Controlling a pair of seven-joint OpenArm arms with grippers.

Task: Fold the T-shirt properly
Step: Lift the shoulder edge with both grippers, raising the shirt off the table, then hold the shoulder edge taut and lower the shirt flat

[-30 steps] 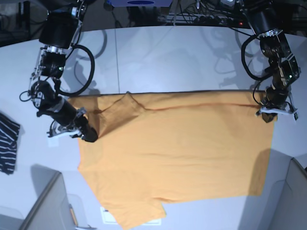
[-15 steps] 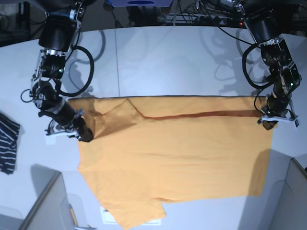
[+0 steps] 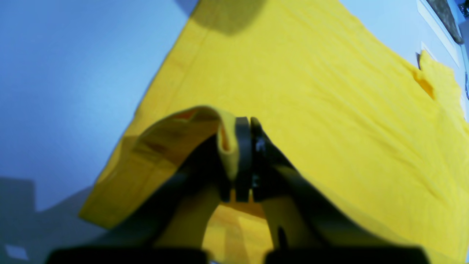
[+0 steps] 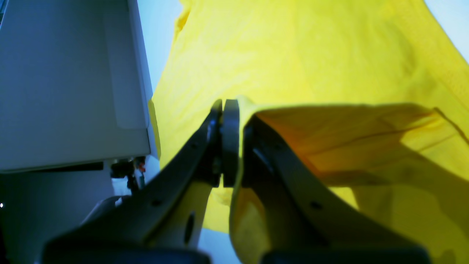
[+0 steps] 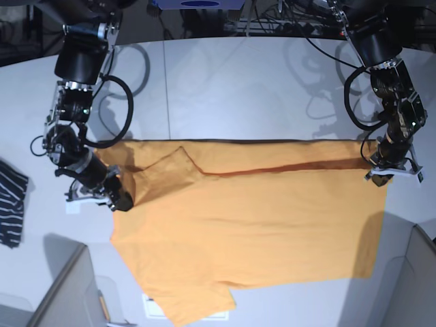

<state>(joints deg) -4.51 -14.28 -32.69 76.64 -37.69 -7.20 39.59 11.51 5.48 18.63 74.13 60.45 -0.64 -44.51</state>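
Orange-yellow cotton, the T-shirt (image 5: 252, 218), is spread flat across the near half of the white worktop (image 5: 225, 88), its far edge doubled over into a long band running from side to side. That band is held at both ends, so the fold line can be kept straight and taut as the cloth is laid over. The left pincer (image 5: 390, 170) is closed on the hem corner at one end, a loop of cloth being seen nipped between its jaws in the wrist view. The right pincer (image 5: 117, 196) is clamped on the edge beside the sleeve, where the fabric is bunched and creased. A dark striped garment (image 5: 10, 208) is left well apart at the worktop's edge, clear of the fold.
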